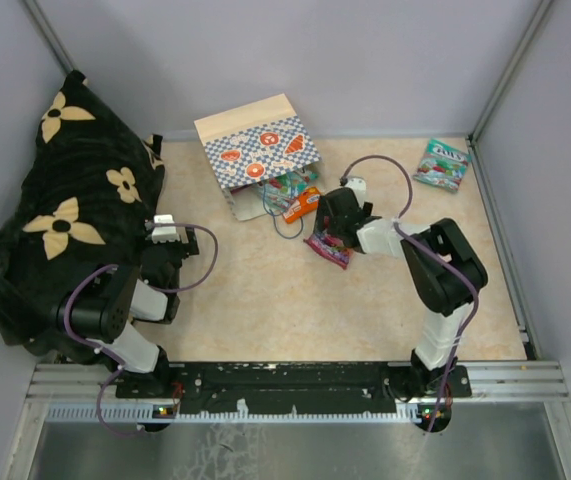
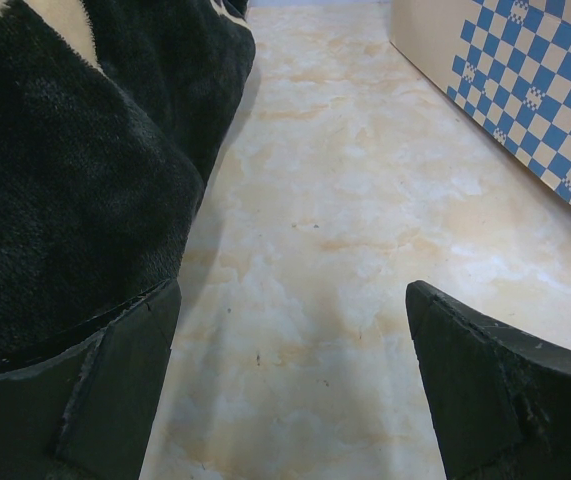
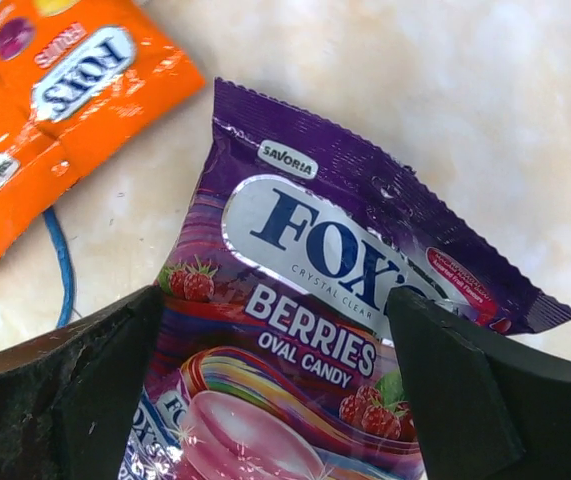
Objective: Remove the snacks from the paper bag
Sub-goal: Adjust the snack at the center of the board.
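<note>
Bag interior not visible: the paper bag [image 1: 255, 145] lies on its side at 12 o'clock on the table [image 1: 265, 310], mouth facing 5 o'clock, and only a bunched cluster of snacks [image 1: 287, 187] pokes out, colours mixed, count unreadable. Left wrist view catches just a checkered corner of it at 2 o'clock. In the top view the right gripper [image 3: 275, 390] body covers most of the purple pouch [image 3: 315, 330], which lies at 5 o'clock from the bag, well clear of the mouth. Right wrist view crops the pouch's lower end. Right jaws stand wide apart, straddling the pouch; can't tell whether the pads touch its edges. Pouch is glossy, crimped top edge, white oval logo "FOX'S", "BERRIES OVAL CANDY", berry pictures. Orange pouch [image 3: 65, 110] is at its 10 o'clock, just outside the bag mouth, cut off by the frame, with a blue cord handle [image 3: 62, 265] running under it. A green pouch [image 1: 441, 165] sits alone at 2 o'clock near the far right corner. Left gripper [image 2: 293, 390] is spread open over bare table, nothing between the fingers, beside the black cloth [image 1: 65, 200] at 9 o'clock.
</note>
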